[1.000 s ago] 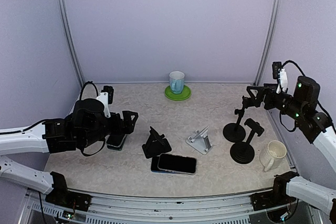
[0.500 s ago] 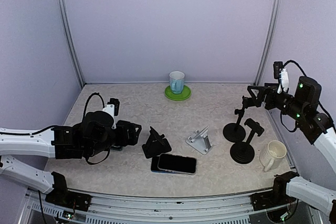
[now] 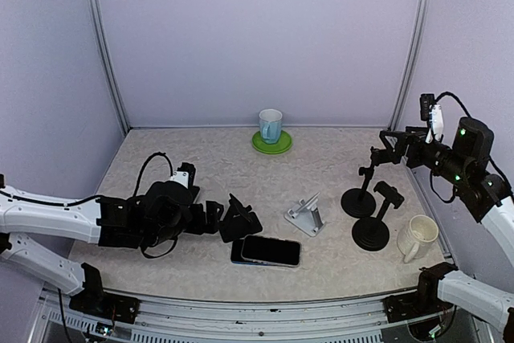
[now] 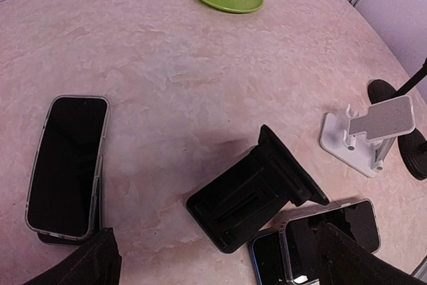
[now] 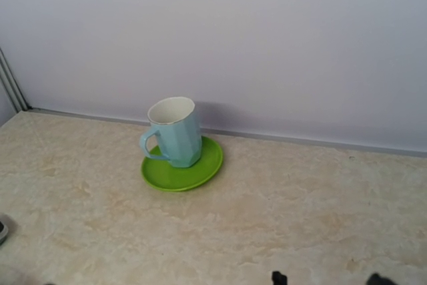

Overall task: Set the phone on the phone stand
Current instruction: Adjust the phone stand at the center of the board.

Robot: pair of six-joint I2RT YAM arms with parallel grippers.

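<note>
a dark flat phone in a clear case [image 4: 67,165] lies on the beige marbled table [image 4: 167,65], left of the black wedge-shaped phone stand [image 4: 257,191]. a second dark phone [image 3: 271,250] lies just near-right of that stand. the left gripper [image 3: 214,214] sits low, just left of the stand, fingers spread wide. the right gripper [image 3: 385,149] hangs raised at the far right, also spread.

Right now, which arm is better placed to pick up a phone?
Left. The left end effector, open, hovers low beside the black phone stand, a phone close by. The right end effector is raised far right, facing the blue mug.
</note>
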